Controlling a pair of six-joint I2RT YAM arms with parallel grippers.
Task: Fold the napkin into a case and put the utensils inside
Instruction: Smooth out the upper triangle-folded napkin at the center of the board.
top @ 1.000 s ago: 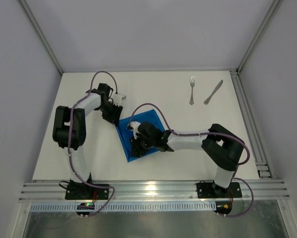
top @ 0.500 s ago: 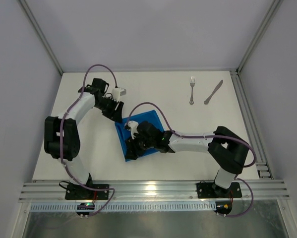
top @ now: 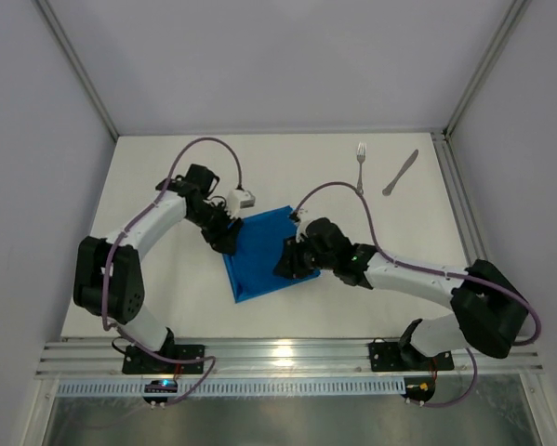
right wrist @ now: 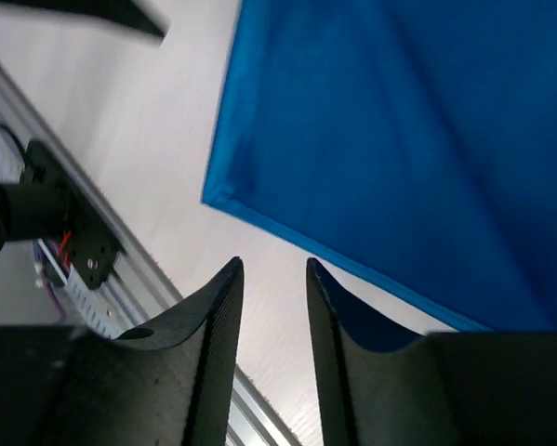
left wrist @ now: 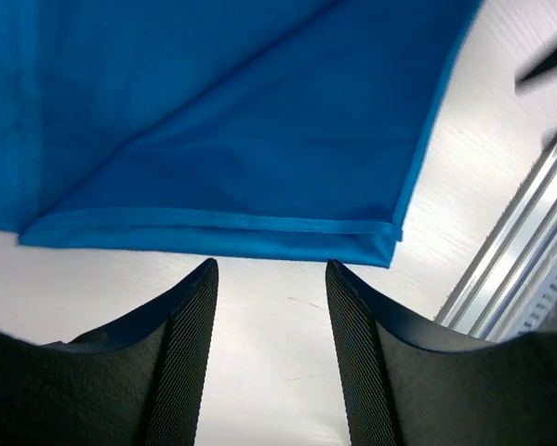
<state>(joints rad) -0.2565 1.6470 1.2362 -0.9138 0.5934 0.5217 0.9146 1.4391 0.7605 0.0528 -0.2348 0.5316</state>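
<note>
The bright blue napkin (top: 264,253) lies folded flat in the middle of the white table, as a slanted four-sided shape. My left gripper (top: 230,240) stands at its left edge, open and empty. In the left wrist view the napkin (left wrist: 241,139) shows a doubled hem just beyond the left gripper (left wrist: 271,269). My right gripper (top: 292,262) is over the napkin's right edge, open with nothing between its fingers. In the right wrist view a napkin (right wrist: 399,139) corner lies just ahead of the right gripper (right wrist: 274,269). The fork (top: 360,169) and knife (top: 400,173) lie at the far right.
An aluminium rail (top: 278,353) runs along the near table edge, and another rail (top: 464,223) along the right side. Grey enclosure walls stand on the left, right and far sides. White table surface (top: 148,288) shows left of the napkin.
My right gripper has drawn back from the napkin's lower left to its right edge, uncovering the folded cloth. My left gripper has swung right and down to the napkin's left edge.
</note>
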